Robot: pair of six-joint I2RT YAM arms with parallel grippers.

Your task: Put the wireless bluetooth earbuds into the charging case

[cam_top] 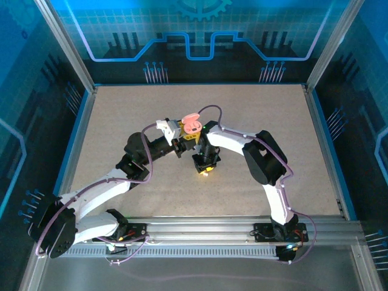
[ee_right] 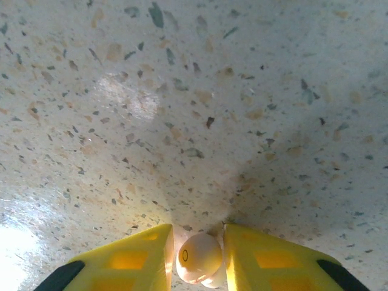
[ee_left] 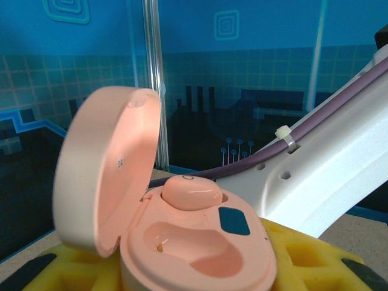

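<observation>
Earbuds: we count two, a pink earbud [ee_left: 189,191] carried above the left gripper and a pale earbud [ee_right: 197,259] between the right gripper's fingertips.
Left gripper [cam_top: 190,134]: raised off the table, its yellow fingers [ee_left: 303,257] clamped on the base of the charging case [ee_left: 200,248], one on each side.
Charging case: pink and pebble-shaped, sitting upright just above the left fingers with its lid open.
Lid [ee_left: 109,170]: hinged up and leaning toward the left finger's side, hollow face toward the sockets.
Pink earbud: seated in the socket farther from the left gripper's wrist.
Near socket [ee_left: 194,245]: the one closer to the wrist, and we see nothing seated in it.
Right arm [ee_left: 339,176]: its white link crosses just beyond the case, with a purple cable [ee_left: 327,115] tied along it.
Right gripper [cam_top: 205,170]: pointing straight down just beside the left gripper, fingers part open around the pale earbud.
Pale earbud: glossy and round, between the two yellow fingertips at the table surface.
Table [ee_right: 194,109]: speckled, directly under the right fingertips; whether the earbud touches it, we cannot tell.
</observation>
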